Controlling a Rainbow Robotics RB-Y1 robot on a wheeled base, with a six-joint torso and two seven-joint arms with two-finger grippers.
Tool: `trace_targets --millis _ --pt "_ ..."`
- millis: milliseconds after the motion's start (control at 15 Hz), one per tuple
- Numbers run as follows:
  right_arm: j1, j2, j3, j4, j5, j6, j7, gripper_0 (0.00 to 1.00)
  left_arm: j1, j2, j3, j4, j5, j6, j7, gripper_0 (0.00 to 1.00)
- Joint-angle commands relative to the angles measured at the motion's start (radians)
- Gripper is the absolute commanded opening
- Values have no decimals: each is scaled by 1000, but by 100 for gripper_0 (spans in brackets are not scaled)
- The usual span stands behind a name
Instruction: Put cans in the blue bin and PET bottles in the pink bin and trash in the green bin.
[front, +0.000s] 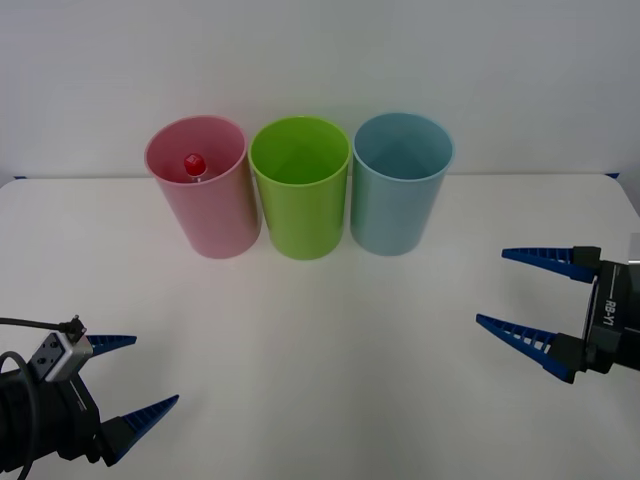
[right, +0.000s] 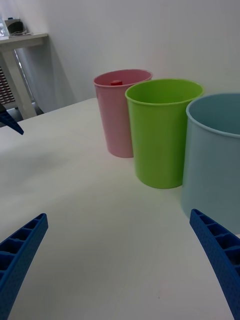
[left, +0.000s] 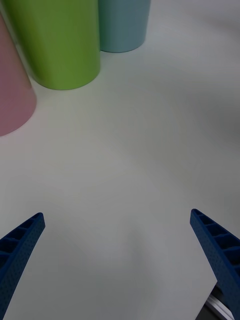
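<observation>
**A:** Start with the biggest thing. You have a white bench (front: 320, 340), and the green bin (front: 299, 185) stands near its far edge. Use that bin as your marker.

**B:** What is next to it?

**A:** The pink bin (front: 200, 183) stands just beside the green bin toward your robot's left. The blue bin (front: 401, 180) stands just beside it toward the right. All three are upright in one row.

**B:** And the end effectors?

**A:** Your left end effector (front: 127, 375) hangs well in front of the green bin, off to the left, with its blue fingers spread apart and holding nothing. Your right end effector (front: 528, 292) is in front and off to the right, also spread apart and bare.

**B:** Where is the PET bottle?

**A:** Its red cap (front: 194, 162) peeks up inside the pink bin, so the PET bottle is already in there. I think it is light, thin and a bit slippery. If you ever had to lift it, hold the middle of its body and squeeze softly.

**B:** The room?

**A:** A plain pale wall (front: 320, 60) is right behind the green bin. In the right wrist view, a small side table (right: 20, 47) stands far off past the pink bin.
</observation>
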Motion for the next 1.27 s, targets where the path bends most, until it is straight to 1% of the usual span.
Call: trace_targets --millis 67,400,467,533,800,1267 --pt "9 0 -3 0 -1 -1 8 97 0 0 0 0 0 0 0 100" --pt "20 -3 -12 0 5 -18 18 97 0 0 0 0 0 0 0 100" --pt "20 -6 -14 -9 34 -35 18 97 0 0 0 0 0 0 0 100" --pt "23 -11 -17 -17 42 -49 10 97 0 0 0 0 0 0 0 100" --pt "60 -22 -20 -44 43 -49 -1 98 0 0 0 0 0 0 0 100" --pt "60 -22 -20 -44 43 -49 -1 97 0 0 0 0 0 0 0 100"
